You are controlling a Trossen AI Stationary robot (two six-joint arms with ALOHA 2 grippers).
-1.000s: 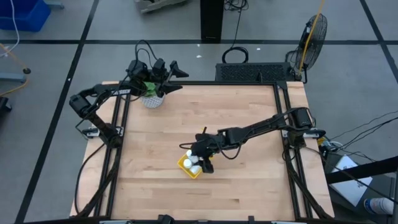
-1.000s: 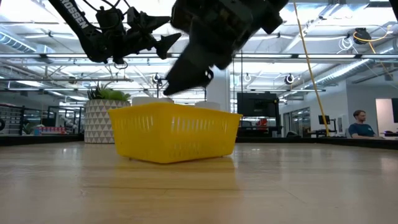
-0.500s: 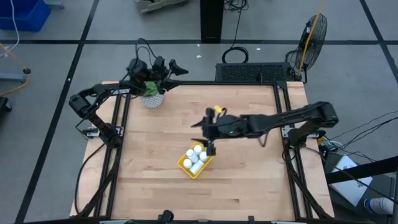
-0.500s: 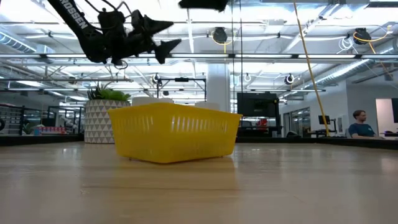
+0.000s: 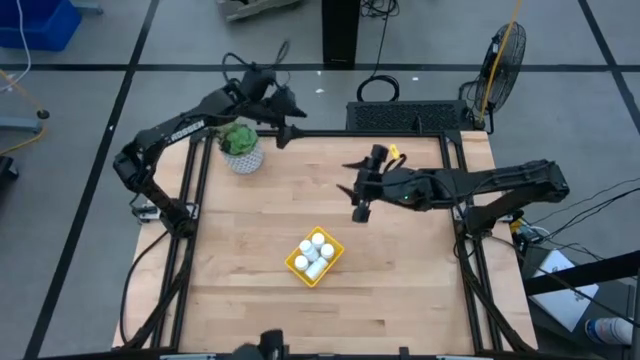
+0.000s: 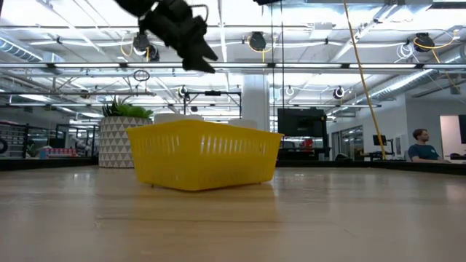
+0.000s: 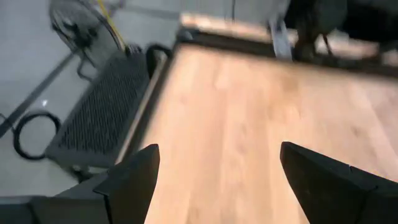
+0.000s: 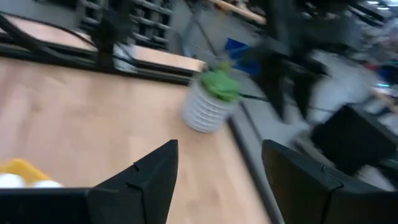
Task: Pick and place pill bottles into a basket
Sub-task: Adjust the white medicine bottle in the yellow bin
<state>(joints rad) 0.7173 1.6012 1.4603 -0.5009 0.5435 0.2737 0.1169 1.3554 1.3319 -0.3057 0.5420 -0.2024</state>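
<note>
We see the right gripper (image 8: 217, 171) with its two dark fingers (image 8: 146, 177) spread apart, nothing between them, raised over the wooden table (image 8: 81, 118). A white ribbed plant pot (image 8: 205, 109) with green leaves stands by the table's edge, beside the dark frame rail (image 8: 99, 59). A corner of the yellow basket (image 8: 22, 168) shows, with white pill bottles (image 8: 18, 181) inside. Beyond the pot, blurred, a dark arm (image 8: 289, 74)
</note>
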